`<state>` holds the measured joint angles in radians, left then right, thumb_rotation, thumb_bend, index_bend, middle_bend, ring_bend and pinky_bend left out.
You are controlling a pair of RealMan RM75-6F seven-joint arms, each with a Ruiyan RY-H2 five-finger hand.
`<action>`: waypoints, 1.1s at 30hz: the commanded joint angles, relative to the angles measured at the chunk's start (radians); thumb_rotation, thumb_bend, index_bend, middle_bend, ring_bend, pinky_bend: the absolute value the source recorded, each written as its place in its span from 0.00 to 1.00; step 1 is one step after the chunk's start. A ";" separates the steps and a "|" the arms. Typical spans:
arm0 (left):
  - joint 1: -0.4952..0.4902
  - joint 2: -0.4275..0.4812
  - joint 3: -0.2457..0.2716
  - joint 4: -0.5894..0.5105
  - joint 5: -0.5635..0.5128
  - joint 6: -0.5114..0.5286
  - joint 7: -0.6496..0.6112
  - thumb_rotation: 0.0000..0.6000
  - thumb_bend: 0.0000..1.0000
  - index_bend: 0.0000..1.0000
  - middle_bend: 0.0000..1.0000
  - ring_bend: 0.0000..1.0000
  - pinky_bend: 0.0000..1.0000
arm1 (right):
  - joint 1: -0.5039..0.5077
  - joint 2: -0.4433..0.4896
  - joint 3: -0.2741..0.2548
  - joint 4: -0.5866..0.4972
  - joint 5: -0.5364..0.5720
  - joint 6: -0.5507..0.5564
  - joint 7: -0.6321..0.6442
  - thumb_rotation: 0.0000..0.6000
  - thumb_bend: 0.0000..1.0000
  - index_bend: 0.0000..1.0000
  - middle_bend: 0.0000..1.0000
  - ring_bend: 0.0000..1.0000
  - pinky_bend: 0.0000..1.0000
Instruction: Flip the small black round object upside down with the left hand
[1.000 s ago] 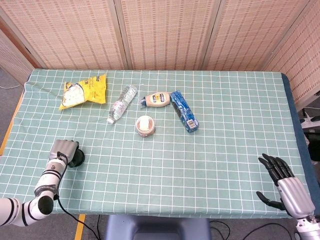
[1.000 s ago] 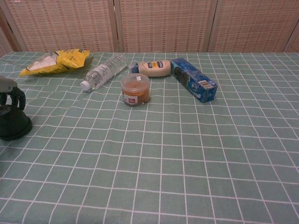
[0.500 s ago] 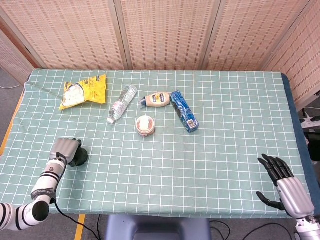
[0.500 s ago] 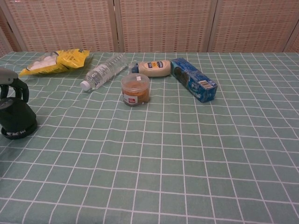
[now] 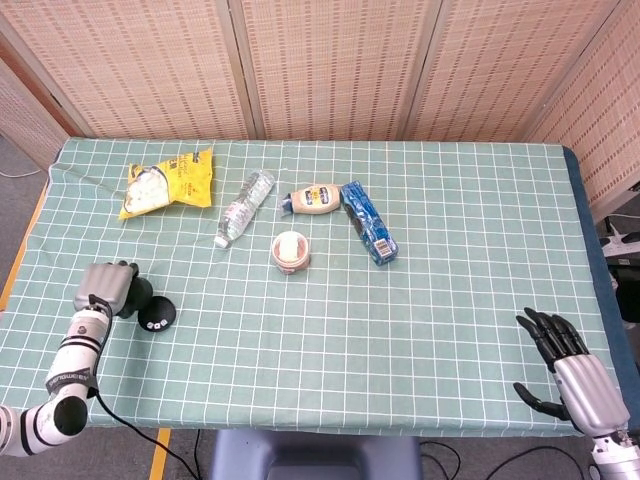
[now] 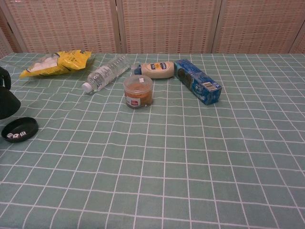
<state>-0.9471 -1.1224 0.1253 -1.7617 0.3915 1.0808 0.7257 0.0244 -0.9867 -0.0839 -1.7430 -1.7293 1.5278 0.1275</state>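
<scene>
Near the left edge of the checked green tablecloth (image 5: 450, 300) we see a shallow black round base (image 6: 19, 129) lying flat with small white dice (image 6: 16, 135) resting inside it. Just beside it, toward the table's left edge, our left hand (image 5: 103, 289) grips a black cup-shaped cover (image 5: 136, 295), lifted off the base and tilted; in the chest view only its dark cone (image 6: 6, 101) shows at the frame's edge. The fingers wrap the cover closely, though we cannot tell exactly how they lie.

The cover looks matte black, wider at its mouth and narrower toward the hand. The base is a low disc with a raised rim, its inner floor dark, the white cubes clustered on the side nearer us.

Further back stands a small clear jar (image 6: 138, 91) with a pale lid and brownish contents, upright. Behind it lie a clear water bottle (image 6: 106, 72) on its side, a squeeze bottle of pale sauce (image 6: 156, 69) on its side, and a blue box (image 6: 197, 81) lying lengthwise. A yellow snack bag (image 6: 56, 63) sits at the far left.

Our right hand (image 5: 572, 373) hangs at the near right corner, holding nothing, dark fingers spread apart.
</scene>
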 commanded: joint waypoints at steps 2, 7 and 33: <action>0.031 -0.040 -0.018 0.156 -0.090 -0.132 -0.029 1.00 0.37 0.43 0.47 0.46 0.73 | -0.003 0.001 0.000 0.002 -0.002 0.008 0.008 1.00 0.19 0.00 0.00 0.00 0.00; 0.044 -0.045 -0.015 0.180 -0.074 -0.141 -0.020 1.00 0.37 0.42 0.45 0.45 0.72 | -0.002 -0.002 -0.003 0.003 -0.006 0.002 0.004 1.00 0.19 0.00 0.00 0.00 0.00; 0.421 0.014 0.026 -0.069 0.760 0.298 -0.531 1.00 0.38 0.00 0.00 0.00 0.38 | -0.001 -0.007 -0.005 0.011 -0.016 0.000 0.005 1.00 0.19 0.00 0.00 0.00 0.00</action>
<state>-0.7681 -1.1150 0.0969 -1.7324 0.6538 1.0908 0.5441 0.0234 -0.9948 -0.0881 -1.7349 -1.7460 1.5310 0.1354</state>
